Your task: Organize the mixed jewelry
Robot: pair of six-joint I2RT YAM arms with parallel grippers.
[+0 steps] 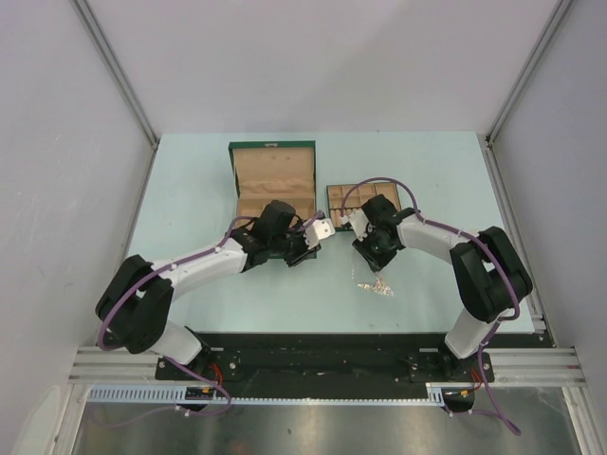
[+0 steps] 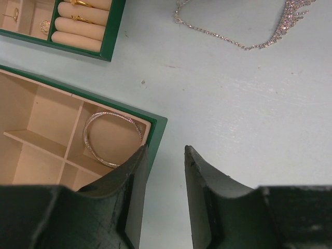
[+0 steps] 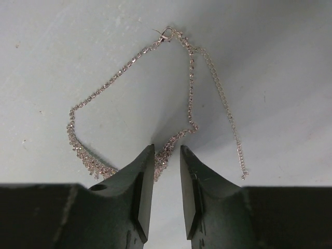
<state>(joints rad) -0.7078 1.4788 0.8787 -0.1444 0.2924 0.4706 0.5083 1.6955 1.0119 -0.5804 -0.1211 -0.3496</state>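
The thin silver necklace (image 3: 80, 150) lies in a loop on the pale table, in front of the right arm (image 1: 377, 285). My right gripper (image 3: 167, 150) is down over it, open. Its fingertips stand on either side of a strand of the sparkly pendant cluster. The chain also shows at the top of the left wrist view (image 2: 288, 18). A sparkly bangle (image 2: 111, 140) rests in a corner compartment of the green box (image 2: 155, 129). My left gripper (image 2: 166, 153) hangs open and empty over bare table just beside that corner.
The green box (image 1: 272, 180) stands open at the back centre, its lid up. A small tan divided tray (image 1: 365, 202) sits to its right, holding ring rolls with gold rings (image 2: 78, 21). Both arms reach in towards the middle.
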